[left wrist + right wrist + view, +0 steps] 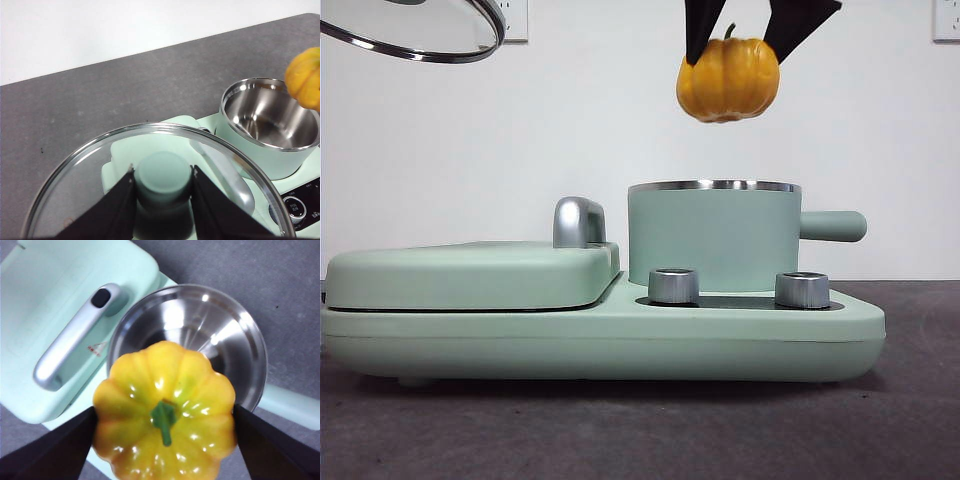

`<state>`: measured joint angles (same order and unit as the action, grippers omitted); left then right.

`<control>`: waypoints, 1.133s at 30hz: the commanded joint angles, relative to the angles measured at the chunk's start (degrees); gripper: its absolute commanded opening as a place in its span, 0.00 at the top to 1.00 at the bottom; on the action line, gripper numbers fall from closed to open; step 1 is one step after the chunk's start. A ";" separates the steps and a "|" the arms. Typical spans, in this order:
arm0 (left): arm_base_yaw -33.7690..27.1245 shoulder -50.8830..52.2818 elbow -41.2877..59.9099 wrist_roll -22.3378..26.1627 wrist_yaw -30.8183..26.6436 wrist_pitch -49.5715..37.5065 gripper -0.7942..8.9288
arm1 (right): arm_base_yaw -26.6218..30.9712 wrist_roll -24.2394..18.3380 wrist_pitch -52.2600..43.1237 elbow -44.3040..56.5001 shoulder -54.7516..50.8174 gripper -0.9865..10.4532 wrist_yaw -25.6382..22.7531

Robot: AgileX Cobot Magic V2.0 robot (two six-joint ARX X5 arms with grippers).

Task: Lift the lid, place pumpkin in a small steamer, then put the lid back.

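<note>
My right gripper (732,45) is shut on the yellow-orange pumpkin (728,79) and holds it in the air well above the open small steamer (714,236). In the right wrist view the pumpkin (165,412) hangs over the steamer's bare steel bowl (200,330). My left gripper (162,182) is shut on the mint-green knob of the glass lid (100,170) and holds it high at the left; the lid's steel rim (420,50) shows at the top left of the front view. The steamer (270,125) is uncovered.
The steamer stands on a mint-green cooker base (600,340) with two steel dials (673,285). A wide flat griddle cover (470,275) with a silver handle (578,222) lies to the steamer's left. The steamer's side handle (832,226) points right.
</note>
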<state>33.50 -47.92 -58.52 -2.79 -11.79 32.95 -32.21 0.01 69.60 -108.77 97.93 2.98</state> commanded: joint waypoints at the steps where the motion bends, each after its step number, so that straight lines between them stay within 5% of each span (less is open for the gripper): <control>1: 0.26 -0.02 -0.98 -0.26 -0.24 -2.10 0.91 | 0.17 -0.92 0.81 -3.52 3.91 0.58 -0.13; 34: 0.26 -0.07 -0.98 -0.26 -0.24 -1.88 0.91 | 0.90 -2.23 -3.52 -4.70 22.67 0.58 -1.92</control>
<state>33.50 -47.92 -58.52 -2.79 -11.84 32.84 -31.00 -1.69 66.41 -112.01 119.46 1.21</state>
